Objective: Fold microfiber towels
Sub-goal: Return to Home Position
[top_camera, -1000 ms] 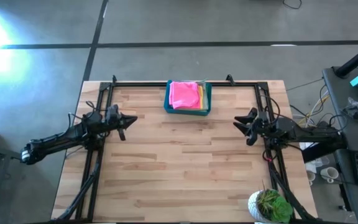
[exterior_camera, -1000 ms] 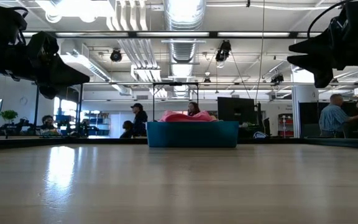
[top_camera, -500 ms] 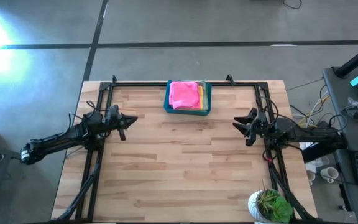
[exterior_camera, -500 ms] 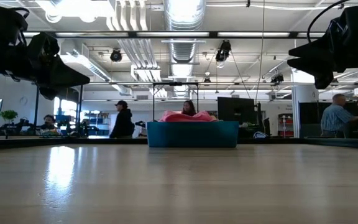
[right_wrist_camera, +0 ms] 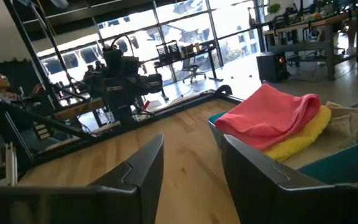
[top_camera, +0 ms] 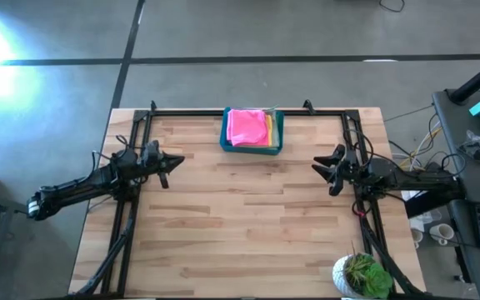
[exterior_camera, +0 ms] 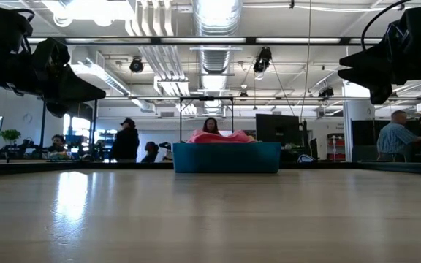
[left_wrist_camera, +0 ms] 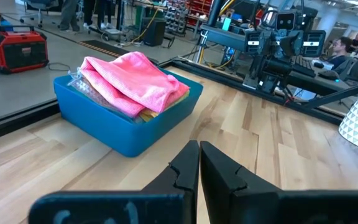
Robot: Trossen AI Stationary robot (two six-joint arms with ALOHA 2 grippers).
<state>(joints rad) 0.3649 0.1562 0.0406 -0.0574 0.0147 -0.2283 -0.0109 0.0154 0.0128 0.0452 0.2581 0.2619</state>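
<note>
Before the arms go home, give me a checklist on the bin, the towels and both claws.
1. Pink towel folded, topmost in the blue bin: ok.
2. Yellow towel under it, inside the bin: ok.
3. Remaining towels in the bin: cannot tell, covered by the stack.
4. Left claw shut, empty, raised over the left side of the wooden table, apart from the bin: ok.
5. Right claw open, empty, raised at the right side: ok.
6. No towel lying on the table: ok.
</note>
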